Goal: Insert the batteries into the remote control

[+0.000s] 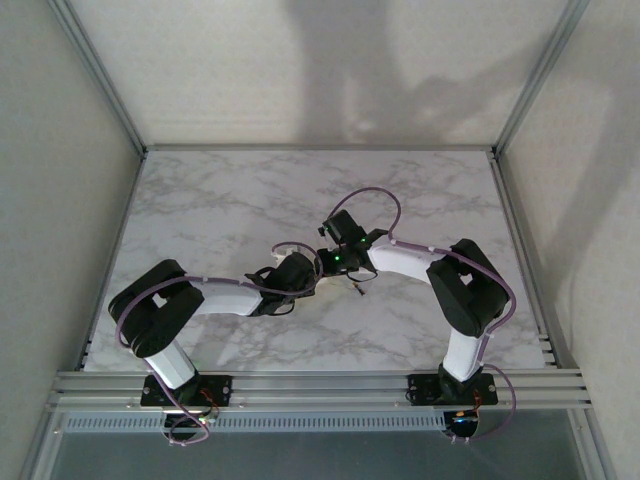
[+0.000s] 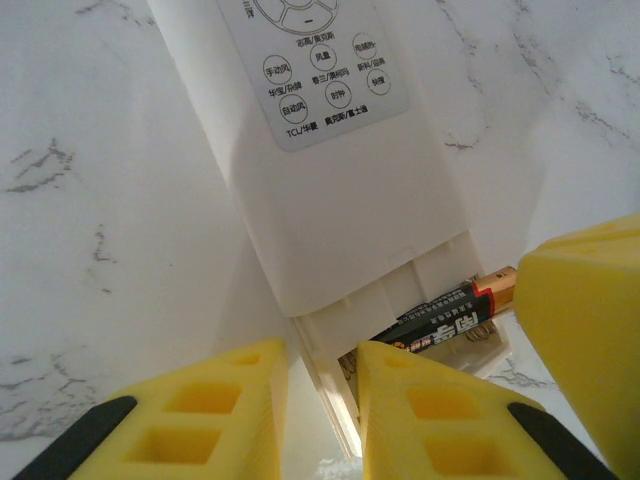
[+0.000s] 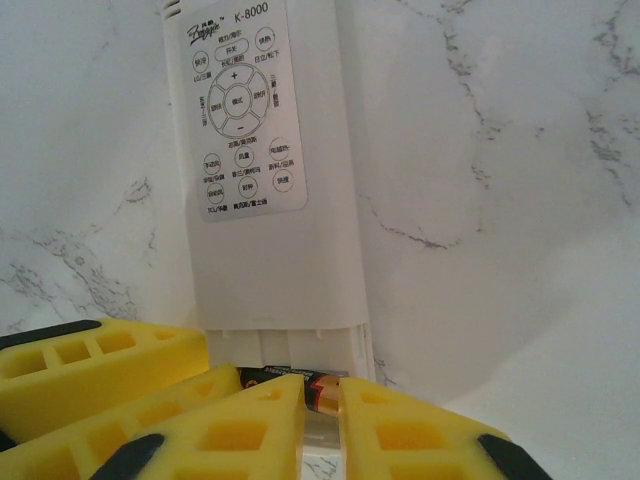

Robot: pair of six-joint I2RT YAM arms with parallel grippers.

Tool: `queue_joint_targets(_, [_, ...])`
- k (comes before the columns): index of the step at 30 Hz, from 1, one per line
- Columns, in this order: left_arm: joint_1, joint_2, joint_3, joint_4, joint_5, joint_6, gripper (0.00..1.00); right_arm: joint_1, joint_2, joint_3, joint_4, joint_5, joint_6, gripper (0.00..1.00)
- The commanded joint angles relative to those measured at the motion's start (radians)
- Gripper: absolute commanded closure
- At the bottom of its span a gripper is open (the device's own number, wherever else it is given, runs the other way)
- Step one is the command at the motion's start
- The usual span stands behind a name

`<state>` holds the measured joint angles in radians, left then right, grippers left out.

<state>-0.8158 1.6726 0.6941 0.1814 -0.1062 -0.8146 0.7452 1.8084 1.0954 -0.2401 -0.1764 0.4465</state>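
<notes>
Seating a battery: it lies slanted in the open bay at the near end of the remote control. The remote lies flat, buttons up, on the marble desk, midway between the arms. Right jaws are part open at the battery near its copper end. Left jaws look part open around the bay's side wall.

Battery is light, rigid and smooth, so it'll likely roll or squirt out if pinched off-centre; hold it mid-body. Remote is light thin plastic, probably skates on marble; brace its long edges, not the keypad.

Left wrist view shows the battery's slant, copper end riding high. Right wrist view gives the full keypad. Top view places both wrists on the desk.
</notes>
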Motion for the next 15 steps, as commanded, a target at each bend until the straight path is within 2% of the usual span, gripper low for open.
queue_joint_targets(1, [-0.008,0.031,0.006,-0.070,-0.030,0.002,0.76,0.012,0.002,-0.017,-0.014,0.008,0.013,0.82])
queue_joint_targets(6, [-0.008,0.032,0.006,-0.069,-0.032,0.003,0.76,0.016,0.008,-0.013,-0.019,0.002,0.025,0.82])
queue_joint_targets(15, [-0.009,0.031,0.007,-0.068,-0.032,0.002,0.76,0.020,-0.012,-0.021,-0.044,0.070,0.055,0.82])
